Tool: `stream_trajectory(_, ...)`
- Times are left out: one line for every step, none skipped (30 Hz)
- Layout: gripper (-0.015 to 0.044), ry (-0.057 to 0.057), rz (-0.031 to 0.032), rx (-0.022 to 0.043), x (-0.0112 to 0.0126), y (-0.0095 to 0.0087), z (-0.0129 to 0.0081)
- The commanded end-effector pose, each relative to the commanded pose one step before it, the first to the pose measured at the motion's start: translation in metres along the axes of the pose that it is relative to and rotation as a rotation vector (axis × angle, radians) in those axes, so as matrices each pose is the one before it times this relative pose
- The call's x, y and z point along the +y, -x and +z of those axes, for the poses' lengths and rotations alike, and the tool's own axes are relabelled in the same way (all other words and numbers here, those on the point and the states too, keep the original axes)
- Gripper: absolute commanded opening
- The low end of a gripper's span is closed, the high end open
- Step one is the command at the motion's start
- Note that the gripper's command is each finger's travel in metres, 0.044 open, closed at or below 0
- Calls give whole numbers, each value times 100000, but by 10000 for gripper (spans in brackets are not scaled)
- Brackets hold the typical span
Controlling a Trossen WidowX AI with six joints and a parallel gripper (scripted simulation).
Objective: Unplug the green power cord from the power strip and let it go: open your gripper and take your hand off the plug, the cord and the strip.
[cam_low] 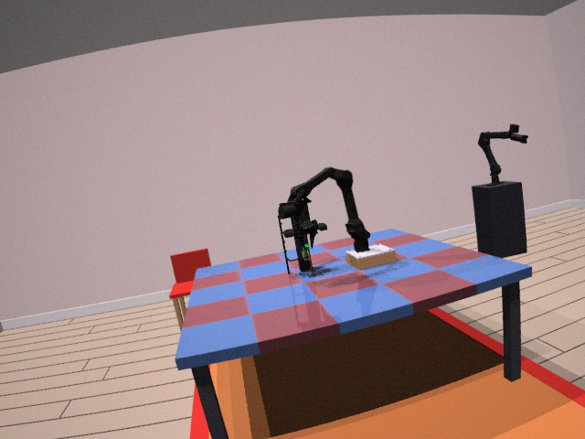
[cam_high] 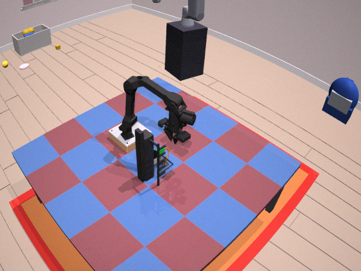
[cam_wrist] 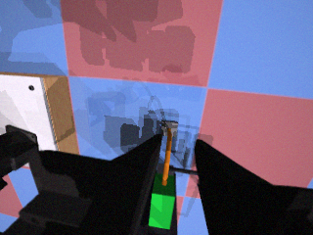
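Observation:
The black power strip (cam_high: pixel 144 157) (cam_low: pixel 284 221) stands upright on the checkered table. The green plug (cam_high: pixel 160 151) (cam_low: pixel 305 249) (cam_wrist: pixel 162 211) sits close by the strip's face, with an orange cord (cam_high: pixel 166 156) (cam_wrist: pixel 167 157) running down from it to the table. I cannot tell whether the plug is still seated in the strip. My gripper (cam_high: pixel 175 140) (cam_low: pixel 307 236) (cam_wrist: pixel 178 141) is partly open, its fingers standing apart just above the plug. In the wrist view the plug shows in the gap near the left finger.
A thin black rack (cam_high: pixel 158 169) stands right in front of the strip. The arm's white and wooden base block (cam_high: pixel 123 136) (cam_low: pixel 370 257) sits behind the strip. A dark pedestal (cam_high: pixel 185 49) with another arm stands beyond the table.

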State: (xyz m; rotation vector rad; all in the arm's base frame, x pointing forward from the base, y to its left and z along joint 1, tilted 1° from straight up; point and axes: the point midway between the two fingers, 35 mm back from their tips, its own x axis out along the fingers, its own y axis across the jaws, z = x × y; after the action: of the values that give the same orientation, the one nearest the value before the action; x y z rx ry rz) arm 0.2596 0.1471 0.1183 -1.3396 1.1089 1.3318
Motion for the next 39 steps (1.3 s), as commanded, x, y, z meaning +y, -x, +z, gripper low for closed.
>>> stream_trajectory(160, 3, 13, 9, 4, -5, -2)
stream_trajectory(160, 0, 0, 0, 0, 0, 0)
stream_trajectory(160, 0, 0, 0, 0, 0, 0)
stream_trajectory(160, 0, 0, 0, 0, 0, 0)
stream_trajectory(160, 0, 0, 0, 0, 0, 0)
stream_trajectory(160, -42, 31, 24, -5, 179, 2)
stream_trajectory(160, -52, 39, 30, -4, 224, 2)
stream_trajectory(160, -64, 48, 36, -2, 273, 1)
stream_trajectory(160, -30, 23, 17, 0, 129, 0)
stream_trajectory(160, 0, 0, 0, 0, 0, 0)
stream_trajectory(160, 0, 0, 0, 0, 0, 0)
stream_trajectory(160, 0, 0, 0, 0, 0, 0)
stream_trajectory(160, 0, 0, 2, -3, 0, -27)
stream_trajectory(160, 0, -1, 4, -5, 0, -54)
stream_trajectory(160, 0, -1, 6, -8, 1, -82)
stream_trajectory(160, 0, -2, 9, -10, 1, -110)
stream_trajectory(160, 0, -2, 11, -12, 1, -135)
stream_trajectory(160, 0, -2, 12, -13, 1, -155)
stream_trajectory(160, 0, -2, 13, -13, 1, -164)
stream_trajectory(160, 0, -2, 13, -12, 1, -165)
stream_trajectory(160, 0, -2, 13, -11, 1, -165)
stream_trajectory(160, 0, -2, 13, -10, 1, -169)
stream_trajectory(160, 0, -2, 13, -9, 1, -169)
stream_trajectory(160, 0, -2, 14, -8, 1, -168)
stream_trajectory(160, 0, -1, 14, -7, 1, -168)
stream_trajectory(160, 0, -1, 14, -6, 1, -168)
stream_trajectory(160, 0, -1, 14, -5, 0, -168)
stream_trajectory(160, 0, -1, 14, -4, 0, -168)
stream_trajectory(160, 0, -1, 14, -3, 0, -168)
stream_trajectory(160, 0, -1, 14, -2, 0, -167)
stream_trajectory(160, 0, -1, 14, -1, 0, -167)
stream_trajectory(160, 0, -1, 14, -1, 0, -167)
stream_trajectory(160, 0, -1, 14, 0, 0, -167)
stream_trajectory(160, 0, 0, 14, 1, 0, -167)
stream_trajectory(160, 0, 0, 14, 2, 0, -166)
stream_trajectory(160, 0, 0, 14, 3, 0, -166)
stream_trajectory(160, 0, 0, 14, 4, 0, -166)
stream_trajectory(160, 0, 0, 14, 5, 0, -166)
stream_trajectory(160, 0, 0, 14, 6, 0, -165)
